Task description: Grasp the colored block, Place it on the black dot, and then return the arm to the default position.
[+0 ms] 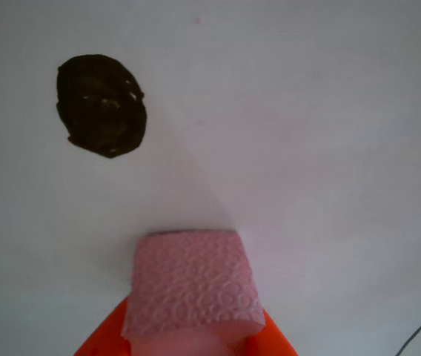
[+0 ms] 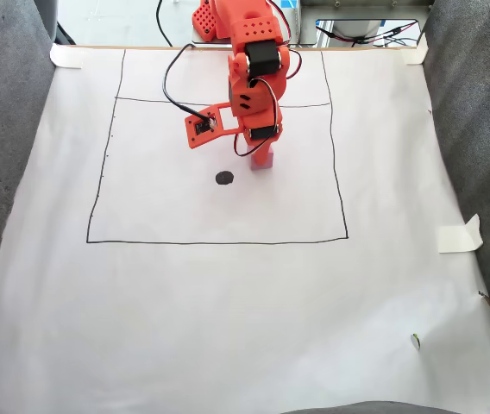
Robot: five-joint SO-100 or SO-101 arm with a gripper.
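In the other view, the small round hand-inked black dot (image 1: 101,105) sits at upper left on the white paper sheet (image 1: 329,111). It is bare, and clear paper lies between it and the small pale pink foam cube with the embossed ovals and circles (image 1: 192,285), which sits lower and to the right. The bright orange plastic gripper (image 1: 188,343) pinches that cube from both sides, its jaws closed against the foam.

In the fixed view, the dot (image 2: 224,178) lies left of the cube (image 2: 263,159), inside the thin drawn black rectangle (image 2: 219,241). The orange arm (image 2: 254,60) reaches down over the cube from the top edge, with the gripper (image 2: 262,148) at its tip.

The main risk, as I judge it, is a miss. The cube is wider than the dot and hides it on approach, so a small error leaves ink showing. The soft foam may also twist in the pinch, or cling to one jaw on release and get dragged aside. I cannot tell whether the cube rests on the paper or hangs just above it.
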